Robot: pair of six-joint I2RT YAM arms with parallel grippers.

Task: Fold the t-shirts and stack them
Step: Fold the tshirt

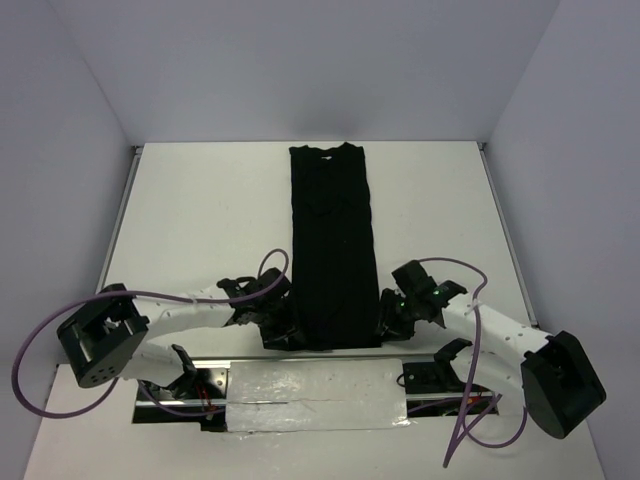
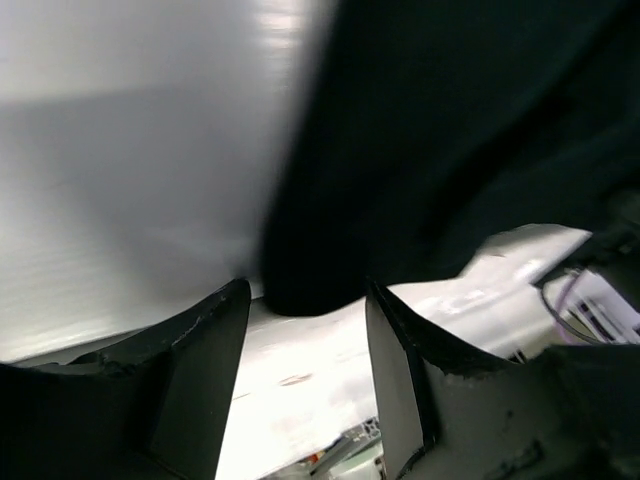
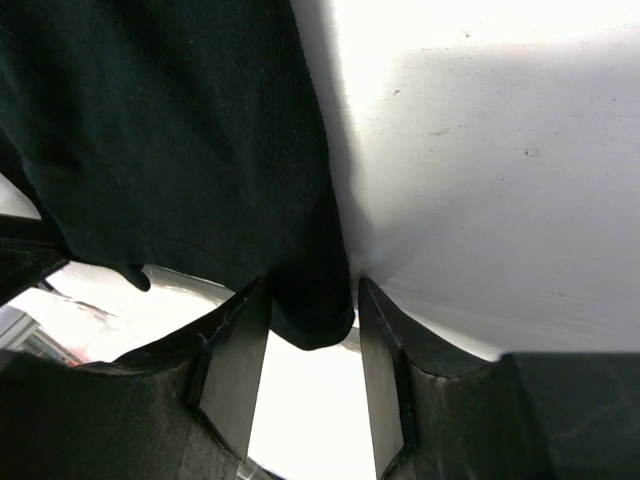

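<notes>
Our left gripper (image 2: 306, 300) stands open, just short of the near hem of the black t-shirt (image 1: 332, 240). Our right gripper (image 3: 312, 300) is closing on its corner. We should match grips, then lift evenly toward the far end of the strip.

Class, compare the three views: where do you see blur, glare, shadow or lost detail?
Top external: sharp, evenly lit, but the black t-shirt shows little fold detail; the silvery strip at the near edge glints. Left wrist: blurred throughout, glare on the table. Right wrist: cloth weave crisp, table washed out at top, soft shadow beside the shirt's edge.
</notes>
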